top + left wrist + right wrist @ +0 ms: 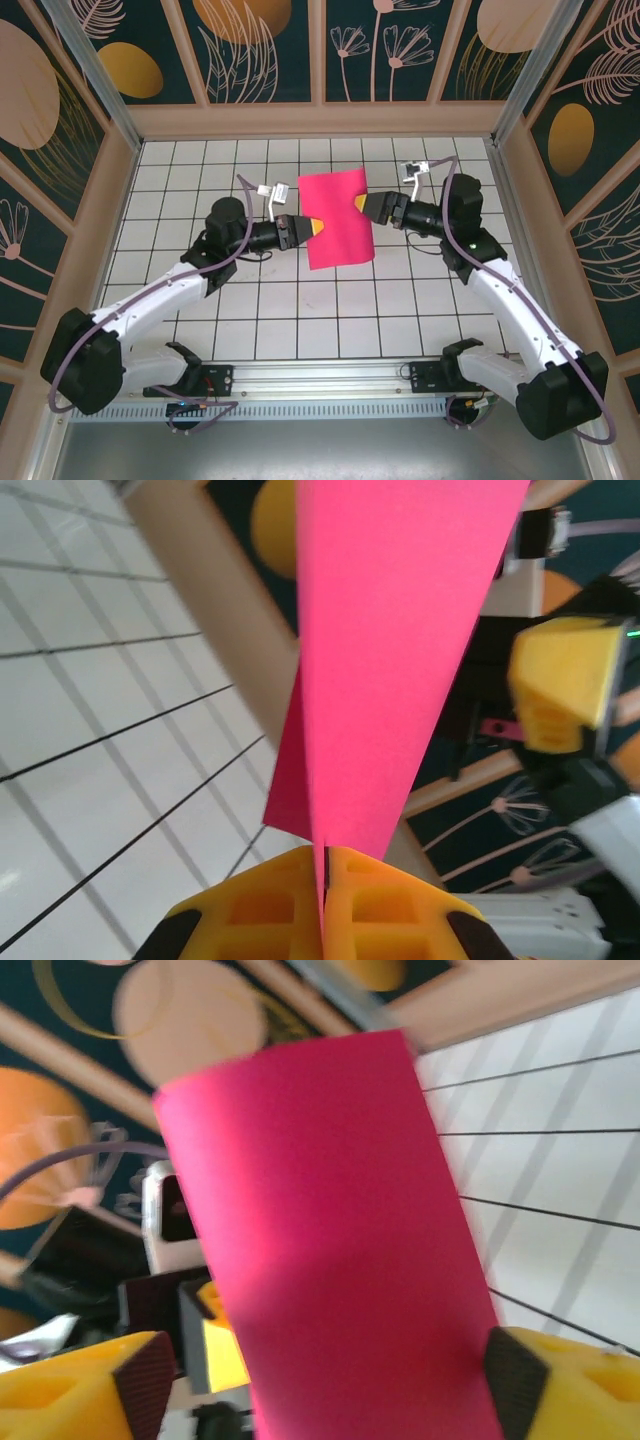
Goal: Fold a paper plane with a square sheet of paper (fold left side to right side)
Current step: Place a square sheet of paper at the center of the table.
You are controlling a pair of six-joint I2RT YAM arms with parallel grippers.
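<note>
1. Square sheet of paper [335,218]: magenta-pink, sits about mid-table [200,300], a touch toward 12 o'clock in the top view. It is bowed rather than flat, and its far edge curves. It looks raised off the tiles between the two claws.
2. Handling, as a judgement: very light, thin and limp. It sags or curls wherever it is unsupported and creases at any hard pinch. The surface is smooth, so a shallow bite could slip. Best taken at an edge or corner with a full-pad pinch, keeping the span between holds short.
3. Left gripper [312,227] is at the sheet's 9 o'clock edge. From its wrist view the left gripper [325,855] has yellow fingers [260,905] clenched together, with the paper pinched in the seam. What looks like two layers runs into the pinch, though I cannot be sure.
4. Right gripper [362,204] is at the sheet's 3 o'clock edge. In its wrist view the right gripper [330,1390] is released, fingers [560,1380] spread wide. The sheet passes between them without a visible clamp.
</note>
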